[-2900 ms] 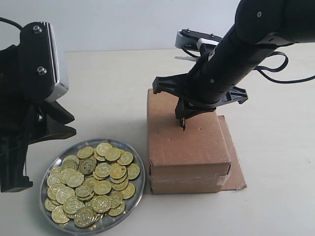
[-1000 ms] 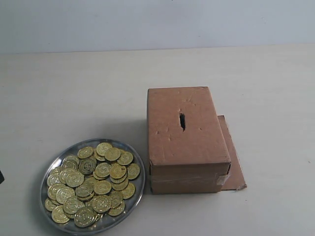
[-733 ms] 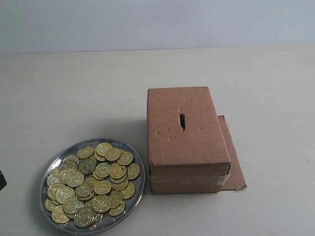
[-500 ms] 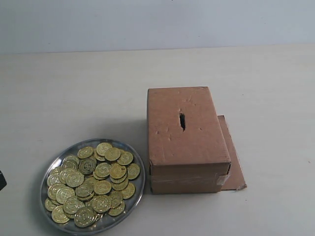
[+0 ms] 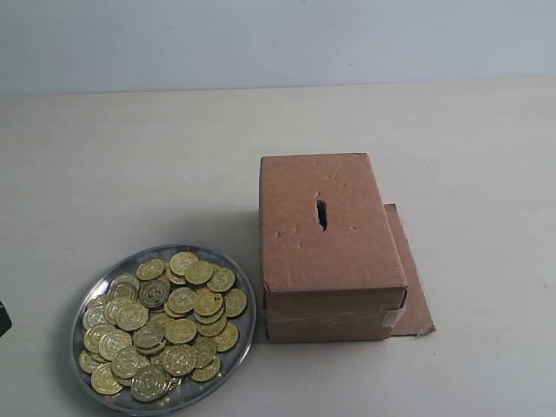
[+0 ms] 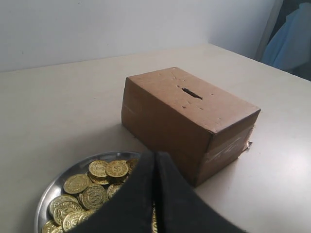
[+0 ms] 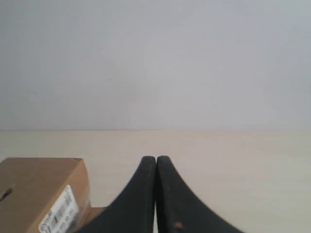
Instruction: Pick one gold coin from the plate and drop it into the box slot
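The silvery plate [image 5: 240, 340] sits at the front left, heaped with several gold coins [image 5: 181, 331]. Right of it stands the brown cardboard box [image 5: 330, 252], with the dark box slot [image 5: 321, 214] in its top. Both arms are out of the exterior view. In the left wrist view my left gripper [image 6: 155, 156] is shut with nothing in it, raised above the plate [image 6: 54, 189] and coins [image 6: 108, 169], with the box [image 6: 184, 114] and slot [image 6: 192, 93] beyond. My right gripper [image 7: 155, 159] is shut and empty, away from the box [image 7: 39, 194].
A flat brown cardboard sheet [image 5: 415, 295] lies under the box's right side. A white label [image 7: 59, 211] is on the box end in the right wrist view. A tiny dark part [image 5: 3, 318] shows at the exterior view's left edge.
2.9 s ago the right gripper was at the box slot and the left arm stood over the plate. Both have since withdrawn from the exterior view. Over the last second nothing on the table has moved.
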You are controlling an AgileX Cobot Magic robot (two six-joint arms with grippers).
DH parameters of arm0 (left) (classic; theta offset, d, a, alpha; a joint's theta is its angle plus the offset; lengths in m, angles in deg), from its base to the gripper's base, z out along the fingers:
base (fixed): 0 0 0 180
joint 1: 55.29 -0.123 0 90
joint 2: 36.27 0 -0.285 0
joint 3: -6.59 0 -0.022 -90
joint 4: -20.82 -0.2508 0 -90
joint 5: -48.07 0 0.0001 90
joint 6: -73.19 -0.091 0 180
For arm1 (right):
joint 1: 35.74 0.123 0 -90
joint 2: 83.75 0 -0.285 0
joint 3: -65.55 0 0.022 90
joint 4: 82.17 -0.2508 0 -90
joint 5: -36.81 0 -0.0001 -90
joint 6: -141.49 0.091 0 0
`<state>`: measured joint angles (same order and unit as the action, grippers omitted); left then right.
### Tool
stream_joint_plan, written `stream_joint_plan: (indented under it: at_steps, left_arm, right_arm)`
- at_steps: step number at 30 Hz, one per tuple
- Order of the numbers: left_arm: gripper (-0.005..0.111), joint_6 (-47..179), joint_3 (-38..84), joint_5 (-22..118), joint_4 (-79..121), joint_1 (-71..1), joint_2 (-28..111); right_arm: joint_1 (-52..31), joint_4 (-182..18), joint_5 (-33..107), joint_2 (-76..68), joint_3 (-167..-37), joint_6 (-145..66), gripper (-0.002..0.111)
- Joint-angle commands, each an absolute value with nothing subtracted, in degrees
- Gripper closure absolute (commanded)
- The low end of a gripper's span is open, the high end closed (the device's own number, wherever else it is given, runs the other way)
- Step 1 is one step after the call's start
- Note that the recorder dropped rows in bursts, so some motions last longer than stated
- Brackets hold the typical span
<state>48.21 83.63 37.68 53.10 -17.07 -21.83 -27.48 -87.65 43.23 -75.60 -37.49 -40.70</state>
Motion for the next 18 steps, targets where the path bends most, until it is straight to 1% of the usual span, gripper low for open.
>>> stream_joint_plan:
  at_steps: [1, 6, 18]
  left_arm:
    - [0.107, 48.3, 83.8, 37.8, 52.9, -17.2, -22.0]
    - [0.107, 48.3, 83.8, 37.8, 52.9, -17.2, -22.0]
    - [0.107, 48.2, 83.8, 37.7, 52.9, -17.2, -22.0]
  right_arm:
    - [-32.5, -86.1, 49.8, -76.0, -37.2, -41.9, 0.108]
    - [-33.1, -86.0, 53.2, -76.0, -37.2, -43.3, 0.108]
    - [-33.1, -85.7, 53.4, -76.0, -37.2, -42.7, 0.108]
